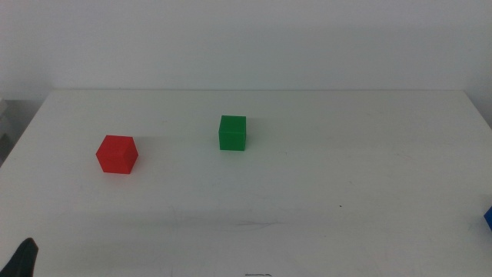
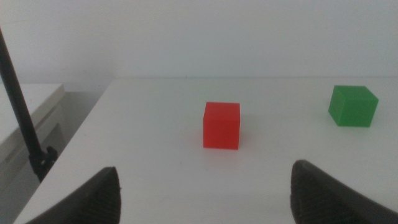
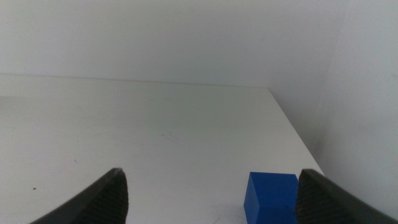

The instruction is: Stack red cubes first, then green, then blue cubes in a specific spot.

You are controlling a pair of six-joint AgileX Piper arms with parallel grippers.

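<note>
The red cube (image 1: 117, 154) sits on the white table at the left. The green cube (image 1: 232, 132) stands right of it and slightly farther back. Only a sliver of the blue cube (image 1: 488, 218) shows at the right edge of the middle view. My left gripper (image 2: 205, 177) is open and empty, raised over the table's front left, with the red cube (image 2: 221, 125) ahead of it and the green cube (image 2: 353, 106) off to one side. My right gripper (image 3: 211, 180) is also open and empty; the blue cube (image 3: 270, 198) lies close ahead near one jaw. The specific spot is unmarked.
A dark pole (image 2: 22, 106) and a pale side ledge (image 2: 31, 99) stand beyond the table's left edge. The blue cube lies close to the table's right edge (image 3: 298, 137). A white wall runs behind the table.
</note>
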